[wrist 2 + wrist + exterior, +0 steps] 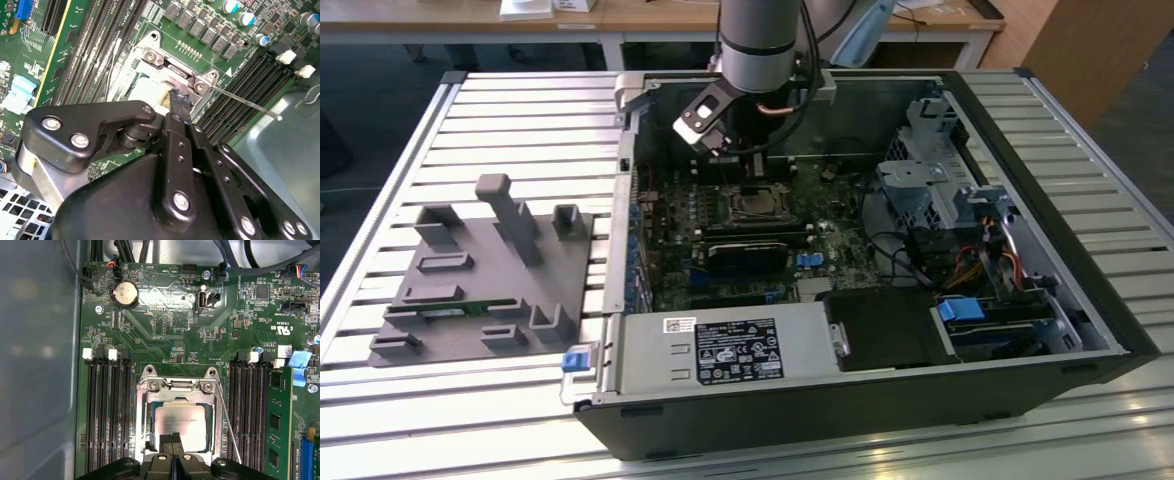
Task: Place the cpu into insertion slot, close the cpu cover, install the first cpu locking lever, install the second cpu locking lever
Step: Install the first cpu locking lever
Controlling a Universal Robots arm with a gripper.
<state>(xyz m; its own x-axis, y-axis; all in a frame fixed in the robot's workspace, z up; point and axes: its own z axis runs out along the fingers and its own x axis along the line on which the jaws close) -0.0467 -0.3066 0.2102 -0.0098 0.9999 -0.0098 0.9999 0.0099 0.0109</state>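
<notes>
First wrist view has the cpu (181,426) seated in its socket, and the cpu cover (148,430) looks to be lying flat around it, framing the chip so it cannot lift. One locking lever (227,427) angles out loose alongside, not hooked down. The arm (758,40) reaches straight down into the open computer case (854,415). Its jaws are pinched together on nothing, tips at the cover's edge.

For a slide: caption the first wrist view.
Shut pincer over the cpu seated in its socket, cpu cover framing it.
</notes>
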